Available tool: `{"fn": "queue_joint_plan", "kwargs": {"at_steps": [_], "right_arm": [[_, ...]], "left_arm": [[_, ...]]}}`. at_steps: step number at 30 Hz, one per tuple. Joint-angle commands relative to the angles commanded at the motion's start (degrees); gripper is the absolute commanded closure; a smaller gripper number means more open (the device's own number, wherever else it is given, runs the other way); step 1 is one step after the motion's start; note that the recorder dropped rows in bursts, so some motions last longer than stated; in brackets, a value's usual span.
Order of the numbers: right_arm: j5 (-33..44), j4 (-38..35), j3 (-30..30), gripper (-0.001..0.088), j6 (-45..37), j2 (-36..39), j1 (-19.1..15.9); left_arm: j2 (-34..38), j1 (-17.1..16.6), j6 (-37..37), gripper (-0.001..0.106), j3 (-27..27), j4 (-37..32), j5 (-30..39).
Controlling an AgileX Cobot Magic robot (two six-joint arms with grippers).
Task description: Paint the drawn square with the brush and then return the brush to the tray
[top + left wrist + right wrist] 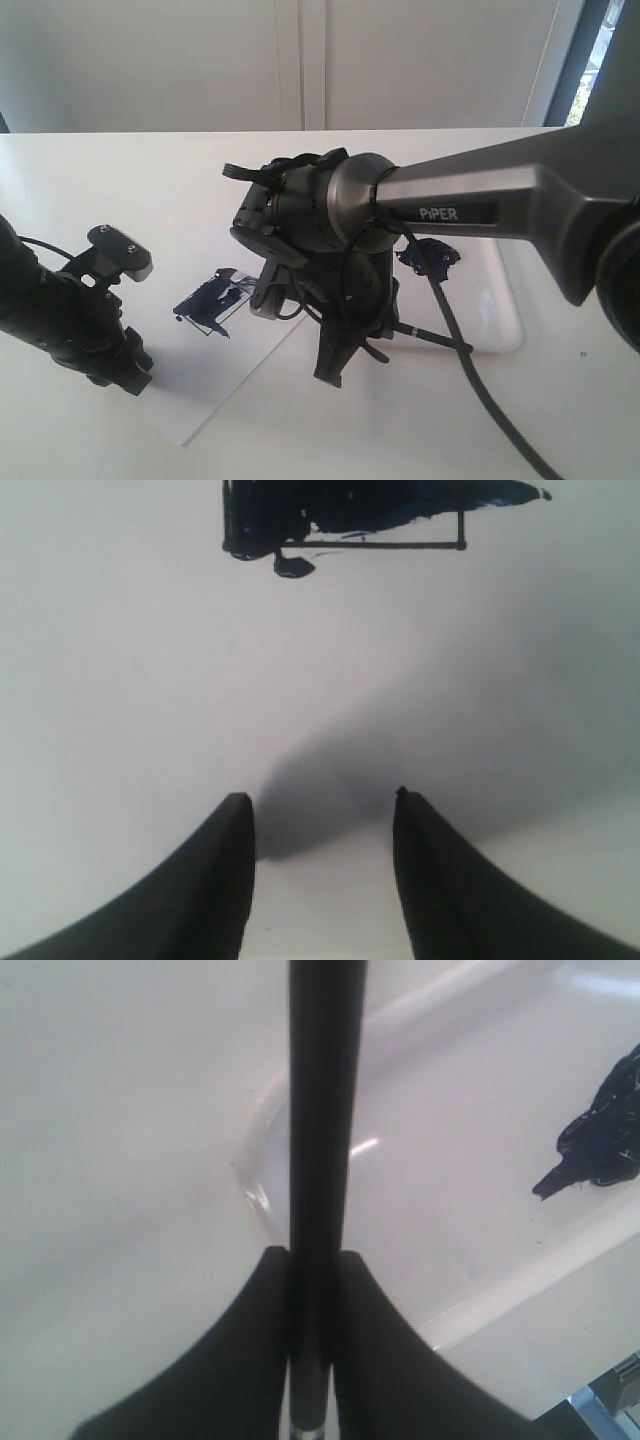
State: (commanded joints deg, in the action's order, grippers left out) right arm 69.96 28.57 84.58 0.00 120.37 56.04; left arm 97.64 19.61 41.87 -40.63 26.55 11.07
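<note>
The brush (320, 1110) was gripped by the right claw (312, 1255) over the tray (500, 1295); probably it was best lowered flat inside before release.

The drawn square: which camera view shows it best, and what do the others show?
The exterior view: the drawn square appears whole, streaked navy, on the paper. The left wrist view shows it closer but cut off at the frame edge. The right wrist view misses it.

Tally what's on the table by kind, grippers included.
brush: 1
tray: 1
paper sheet: 1
drawn square: 1
paint blob: 1
grippers: 2, left gripper and right gripper
Total: 7
</note>
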Motion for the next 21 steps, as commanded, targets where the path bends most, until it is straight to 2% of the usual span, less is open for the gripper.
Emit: {"fn": "queue_joint_plan", "kwargs": {"at_steps": [8, 17, 21], "right_arm": [[0.00, -0.38, -3.15, 0.0868, 0.00, 0.00, 0.00], [0.00, 0.05, -3.15, 0.0868, 0.00, 0.00, 0.00], [0.00, 2.37, -3.15, 0.0868, 1.41, 0.00, 0.00]], "left_arm": [[0.00, 0.00, 0.00, 0.056, 0.00, 0.00, -0.33], [0.00, 0.00, 0.00, 0.056, 0.00, 0.00, -0.44], [0.00, 0.00, 0.00, 0.056, 0.00, 0.00, -0.44]]}}
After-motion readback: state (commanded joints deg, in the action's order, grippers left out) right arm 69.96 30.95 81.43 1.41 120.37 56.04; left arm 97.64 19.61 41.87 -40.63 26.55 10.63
